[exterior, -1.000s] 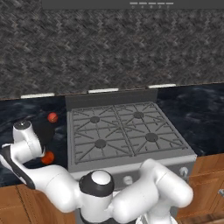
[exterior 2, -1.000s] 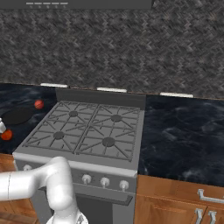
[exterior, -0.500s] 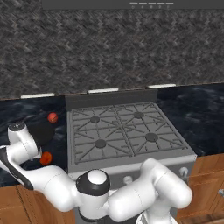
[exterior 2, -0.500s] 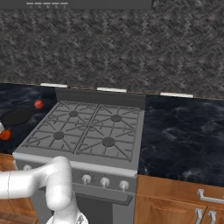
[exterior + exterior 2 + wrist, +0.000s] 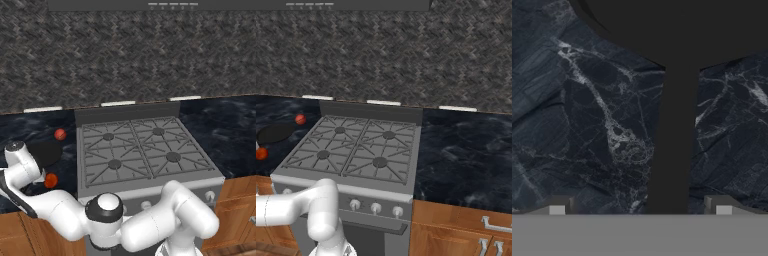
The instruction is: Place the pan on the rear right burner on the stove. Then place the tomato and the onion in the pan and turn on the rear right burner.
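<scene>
Pan: matt black, smooth. Counter beneath it: glossy dark veined marble. Stove beside the counter: brushed grey steel.

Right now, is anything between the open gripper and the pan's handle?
Nothing visible. In the hand view the gripper is open, its fingertips either side of the pan handle, with only bare counter around it. The tomato lies off to the side.

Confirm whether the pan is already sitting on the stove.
No, the pan lies on the dark counter left of the stove, whose grates are bare.
</scene>
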{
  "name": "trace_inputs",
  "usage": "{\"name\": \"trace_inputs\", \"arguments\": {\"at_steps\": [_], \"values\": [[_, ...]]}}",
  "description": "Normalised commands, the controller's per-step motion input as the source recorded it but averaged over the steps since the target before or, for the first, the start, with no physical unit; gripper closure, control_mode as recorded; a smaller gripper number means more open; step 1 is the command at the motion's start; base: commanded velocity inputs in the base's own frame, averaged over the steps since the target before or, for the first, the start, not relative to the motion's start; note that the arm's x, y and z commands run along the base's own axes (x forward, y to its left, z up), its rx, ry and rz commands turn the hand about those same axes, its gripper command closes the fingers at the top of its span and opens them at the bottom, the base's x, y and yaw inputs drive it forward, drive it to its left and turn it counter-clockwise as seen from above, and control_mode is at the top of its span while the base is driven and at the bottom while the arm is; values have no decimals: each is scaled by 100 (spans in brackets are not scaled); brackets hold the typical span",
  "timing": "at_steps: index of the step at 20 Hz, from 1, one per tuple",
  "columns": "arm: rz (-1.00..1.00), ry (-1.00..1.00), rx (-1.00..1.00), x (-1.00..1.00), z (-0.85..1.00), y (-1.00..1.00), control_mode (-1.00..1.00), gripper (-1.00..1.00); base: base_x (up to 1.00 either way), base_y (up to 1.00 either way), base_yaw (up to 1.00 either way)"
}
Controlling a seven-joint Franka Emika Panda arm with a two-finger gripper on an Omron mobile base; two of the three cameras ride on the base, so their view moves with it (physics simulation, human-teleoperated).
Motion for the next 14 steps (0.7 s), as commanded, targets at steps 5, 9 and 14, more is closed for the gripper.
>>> {"name": "trace_inputs", "arguments": {"at_steps": [5, 9, 14], "values": [[0, 0, 0, -4, -51, -2, -100, 100, 0, 0, 0], [0, 0, 0, -36, -72, -42, -100, 100, 0, 0, 0], [0, -5, 2, -59, -81, -69, -100, 100, 0, 0, 0]]}}
